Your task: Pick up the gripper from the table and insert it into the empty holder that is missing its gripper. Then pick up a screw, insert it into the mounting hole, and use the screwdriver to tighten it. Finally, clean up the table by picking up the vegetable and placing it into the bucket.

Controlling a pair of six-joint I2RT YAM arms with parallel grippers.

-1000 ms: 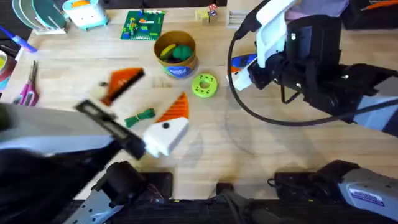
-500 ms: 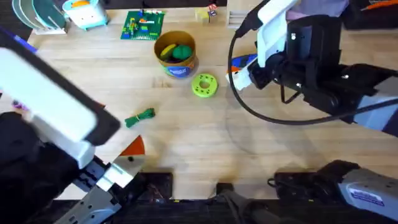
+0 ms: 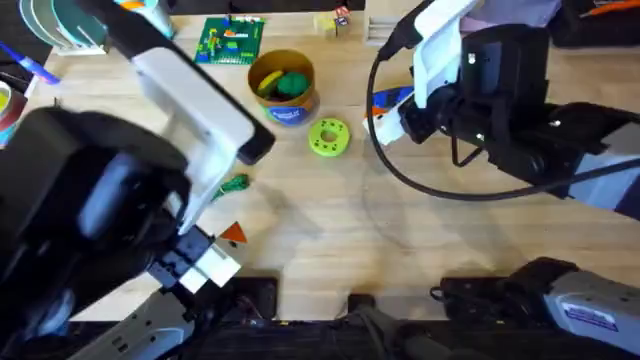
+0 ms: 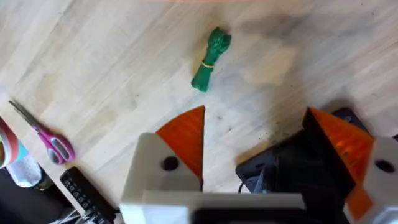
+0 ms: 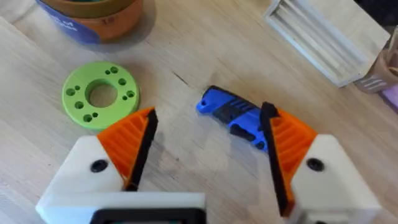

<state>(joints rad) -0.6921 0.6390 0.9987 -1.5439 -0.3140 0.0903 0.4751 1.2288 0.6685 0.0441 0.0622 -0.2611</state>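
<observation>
**Vegetable on the worktop, screwdriver near the disc, bucket at the back**

The vegetable [image 4: 210,59] is a slim green toy with a yellowish band round its middle, lying flat and alone on the pale planked worktop [image 3: 330,220]. The bucket [image 3: 283,87] stands upright farther back, round and tan-yellow with a blue label band, holding a green lump and a yellow piece. The screwdriver [image 5: 235,116], blue with a black section, lies on its side on the wood, near the green holed disc [image 5: 101,94] but apart from it.
</observation>
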